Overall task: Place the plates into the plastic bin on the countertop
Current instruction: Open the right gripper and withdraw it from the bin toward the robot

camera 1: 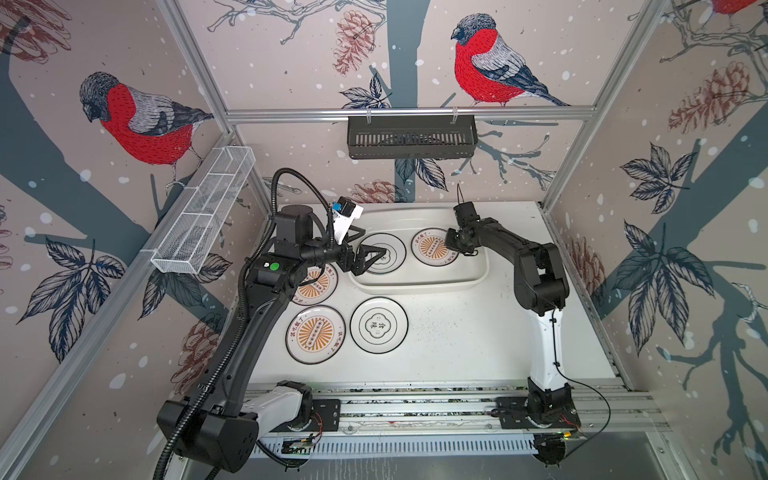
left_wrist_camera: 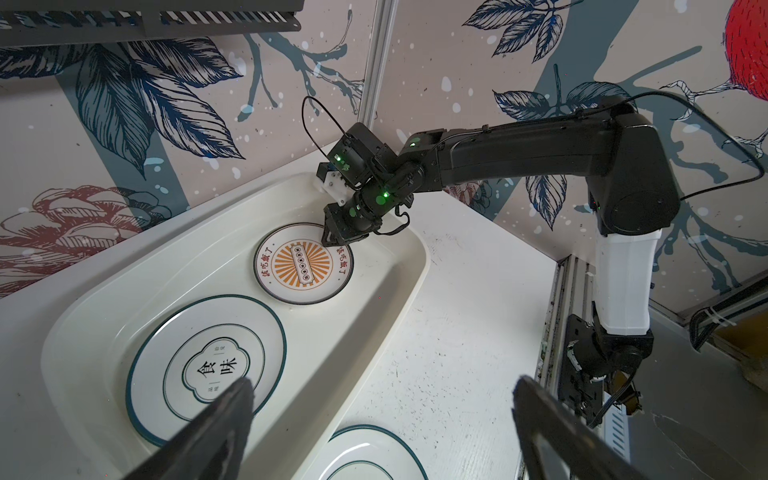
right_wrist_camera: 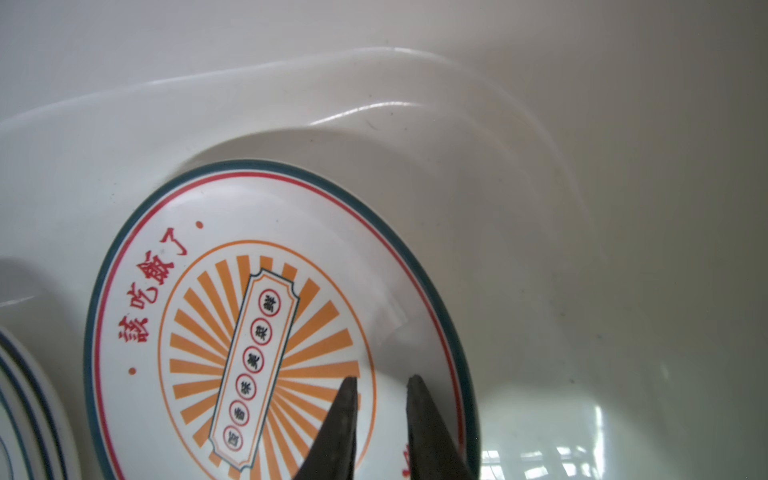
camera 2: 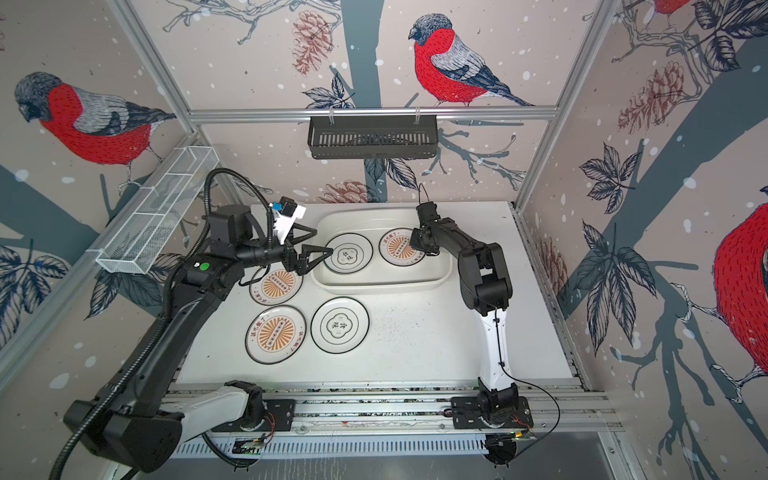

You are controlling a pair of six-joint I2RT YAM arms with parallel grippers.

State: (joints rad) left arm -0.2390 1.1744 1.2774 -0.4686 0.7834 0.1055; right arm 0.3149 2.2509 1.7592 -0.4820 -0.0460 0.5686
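The plastic bin (camera 1: 415, 288) (camera 2: 374, 286) stands at the back of the countertop (camera 1: 457, 332). Two plates lie flat in it: a quatrefoil one (camera 1: 392, 253) (left_wrist_camera: 174, 345) and a sunburst one (camera 1: 430, 247) (left_wrist_camera: 291, 270) (right_wrist_camera: 216, 332). On the countertop lie a sunburst plate (camera 1: 315, 334), a quatrefoil plate (camera 1: 378, 325) and another sunburst plate (camera 1: 318, 286) partly under my left arm. My left gripper (camera 1: 372, 243) (left_wrist_camera: 384, 381) hangs wide open over the bin's left end, holding nothing. My right gripper (camera 1: 451, 243) (right_wrist_camera: 380, 378) hovers over the bin's sunburst plate near its rim, jaws narrowly apart with nothing between them.
A black slatted basket (camera 1: 411, 137) hangs on the back wall. A white wire-mesh basket (camera 1: 203, 212) hangs on the left wall. Aluminium rails (camera 1: 415, 403) carrying both arm bases edge the front. Walls close in the countertop on three sides.
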